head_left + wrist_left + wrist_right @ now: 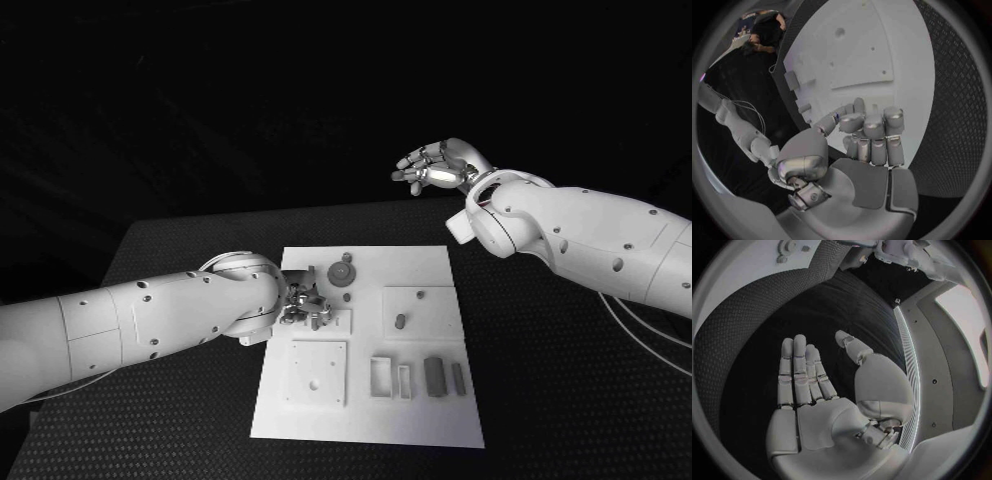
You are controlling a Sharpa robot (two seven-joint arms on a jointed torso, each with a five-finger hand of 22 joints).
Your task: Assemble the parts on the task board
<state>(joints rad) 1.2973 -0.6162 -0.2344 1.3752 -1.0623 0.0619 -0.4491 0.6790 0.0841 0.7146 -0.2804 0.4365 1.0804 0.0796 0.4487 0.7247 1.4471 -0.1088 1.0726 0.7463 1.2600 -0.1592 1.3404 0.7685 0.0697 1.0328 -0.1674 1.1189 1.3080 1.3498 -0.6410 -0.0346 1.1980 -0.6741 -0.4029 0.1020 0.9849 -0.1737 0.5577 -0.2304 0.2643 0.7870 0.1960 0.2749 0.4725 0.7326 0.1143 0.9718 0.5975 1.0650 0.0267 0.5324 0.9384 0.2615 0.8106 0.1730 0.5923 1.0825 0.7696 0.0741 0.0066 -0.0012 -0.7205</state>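
Left hand: low over task board, fingers curled in; anything pinched, cannot tell.
Right hand: raised, fingers apart, empty.
Parts: on board, beside left fingers.
Advice: descend slowly, align before pressing.

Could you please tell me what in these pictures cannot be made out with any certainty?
- Whether the left hand holds a part: in the head view its fingers cover the spot on the white task board; in the left wrist view the curled fingers hide anything beneath them.
- The shape of the small grey parts near the board's front: too small in the head view.
- The right hand is raised off the table, fingers apart, holding nothing.
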